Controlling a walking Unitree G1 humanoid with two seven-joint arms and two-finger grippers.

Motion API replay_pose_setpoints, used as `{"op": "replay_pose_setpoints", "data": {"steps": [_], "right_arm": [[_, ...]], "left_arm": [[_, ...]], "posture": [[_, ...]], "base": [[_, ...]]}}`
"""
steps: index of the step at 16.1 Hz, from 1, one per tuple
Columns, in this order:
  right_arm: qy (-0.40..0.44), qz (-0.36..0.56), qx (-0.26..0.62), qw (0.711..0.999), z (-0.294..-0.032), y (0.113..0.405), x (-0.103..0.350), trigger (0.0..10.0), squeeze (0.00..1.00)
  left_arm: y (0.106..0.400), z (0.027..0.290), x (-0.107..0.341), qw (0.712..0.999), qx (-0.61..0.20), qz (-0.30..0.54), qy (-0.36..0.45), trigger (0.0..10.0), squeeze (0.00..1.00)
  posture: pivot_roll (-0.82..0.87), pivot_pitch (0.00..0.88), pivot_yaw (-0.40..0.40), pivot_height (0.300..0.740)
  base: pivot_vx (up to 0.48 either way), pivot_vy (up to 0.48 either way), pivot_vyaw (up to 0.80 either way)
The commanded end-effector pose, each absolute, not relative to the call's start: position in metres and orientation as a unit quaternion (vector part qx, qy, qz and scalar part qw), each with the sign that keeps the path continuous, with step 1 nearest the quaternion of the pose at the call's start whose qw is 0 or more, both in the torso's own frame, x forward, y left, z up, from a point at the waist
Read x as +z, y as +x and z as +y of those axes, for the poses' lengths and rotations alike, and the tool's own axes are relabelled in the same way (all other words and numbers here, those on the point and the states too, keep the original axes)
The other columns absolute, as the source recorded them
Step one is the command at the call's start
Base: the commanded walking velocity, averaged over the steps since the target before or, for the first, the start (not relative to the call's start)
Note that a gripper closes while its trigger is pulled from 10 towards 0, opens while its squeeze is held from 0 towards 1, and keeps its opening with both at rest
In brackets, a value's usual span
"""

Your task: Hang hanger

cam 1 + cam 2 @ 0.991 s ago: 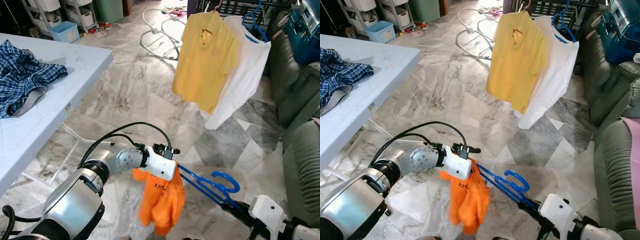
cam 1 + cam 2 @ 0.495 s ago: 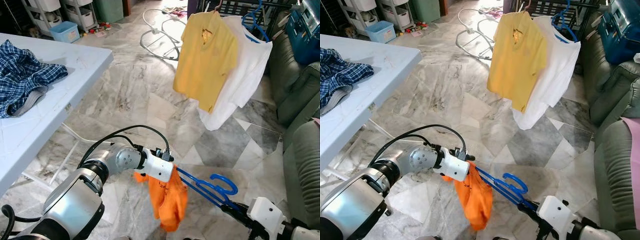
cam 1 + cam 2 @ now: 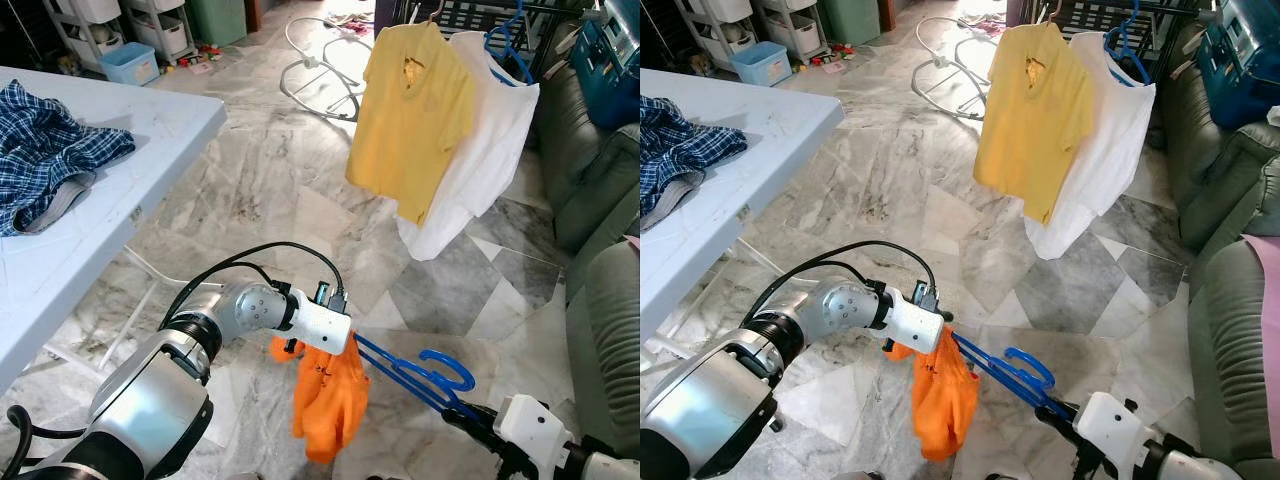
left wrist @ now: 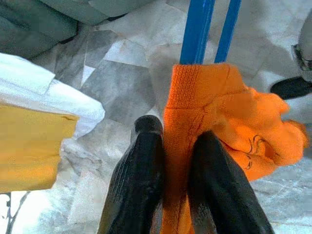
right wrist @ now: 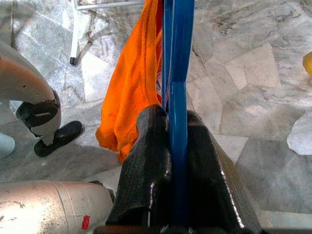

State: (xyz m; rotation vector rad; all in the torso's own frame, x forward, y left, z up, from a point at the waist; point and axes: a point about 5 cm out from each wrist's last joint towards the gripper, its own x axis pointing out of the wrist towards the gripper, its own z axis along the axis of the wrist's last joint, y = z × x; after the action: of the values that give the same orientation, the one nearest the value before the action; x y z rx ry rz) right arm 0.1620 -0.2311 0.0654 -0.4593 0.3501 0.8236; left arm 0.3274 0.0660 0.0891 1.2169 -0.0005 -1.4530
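While the left end effector [image 4: 168, 161] pinches a fold of the orange shirt [image 3: 328, 400] between its two black fingers [image 4: 139, 180], the right end effector [image 5: 176, 146] is clamped on the blue hanger [image 3: 410, 372] low on its frame. The hanger lies tilted between the two arms, low over the marble floor [image 3: 260, 190], its hook [image 3: 450, 362] curling up near the right wrist. The shirt is bunched at the hanger's far end and droops in a lump below the left wrist.

Ahead and well apart, a yellow shirt [image 3: 410, 120] and a white shirt [image 3: 480, 150] hang from a dark rack [image 3: 470, 12], which looks like the place to hang this one. A white surface [image 3: 110, 200] at the left carries a plaid garment [image 3: 45, 150].

My reading is that the shirt is not properly seated on the hanger. If the left end effector lets go now, the cloth may slide off the end and drop to the floor. Pulling too hard could twist the hanger in the right grip, which holds only a thin bar. Carried this low, the loose cloth could also drag.

How much of the hanger sits inside the shirt is hidden by the bunched cloth. The right arm is cut off by the frame edge, and the rack's rail is barely in view.
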Motion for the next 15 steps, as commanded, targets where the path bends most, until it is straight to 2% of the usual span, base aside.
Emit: {"op": "replay_pose_setpoints", "data": {"steps": [1, 4, 8, 9, 11, 15], "right_arm": [[-0.227, 0.159, 0.4, 0.874, -0.229, 0.162, 0.067, 10.0, 0.0], [-0.231, 0.159, 0.396, 0.874, -0.231, 0.162, 0.067, 10.0, 0.0], [-0.235, 0.158, 0.392, 0.875, -0.234, 0.162, 0.068, 10.0, 0.0], [-0.224, 0.164, 0.398, 0.874, -0.235, 0.162, 0.069, 10.0, 1.0], [-0.223, 0.172, 0.401, 0.872, -0.24, 0.163, 0.073, 10.0, 1.0], [-0.285, 0.195, 0.38, 0.858, -0.264, 0.173, 0.088, 10.0, 1.0]], "left_arm": [[0.33, 0.064, 0.094, 0.583, -0.623, -0.001, 0.522, 0.0, 0.0], [0.329, 0.065, 0.092, 0.575, -0.629, 0.005, 0.523, 0.0, 0.0], [0.327, 0.065, 0.09, 0.579, -0.634, 0.013, 0.512, 0.0, 0.0], [0.327, 0.066, 0.089, 0.582, -0.635, 0.018, 0.508, 0.0, 0.0], [0.327, 0.07, 0.086, 0.593, -0.631, 0.034, 0.499, 0.0, 0.0], [0.329, 0.082, 0.082, 0.613, -0.615, 0.06, 0.492, 0.0, 0.0]], "posture": [[-0.03, 0.113, 0.022, 0.74], [-0.03, 0.115, 0.024, 0.74], [-0.04, 0.115, 0.02, 0.74], [-0.04, 0.115, 0.019, 0.74], [-0.03, 0.115, 0.018, 0.74], [-0.02, 0.113, 0.015, 0.74]], "base": [[0.0, 0.0, 0.0], [0.0, 0.0, 0.0], [0.0, 0.0, 0.0], [0.0, 0.0, 0.0], [0.0, 0.0, 0.0], [0.0, 0.0, 0.0]]}}
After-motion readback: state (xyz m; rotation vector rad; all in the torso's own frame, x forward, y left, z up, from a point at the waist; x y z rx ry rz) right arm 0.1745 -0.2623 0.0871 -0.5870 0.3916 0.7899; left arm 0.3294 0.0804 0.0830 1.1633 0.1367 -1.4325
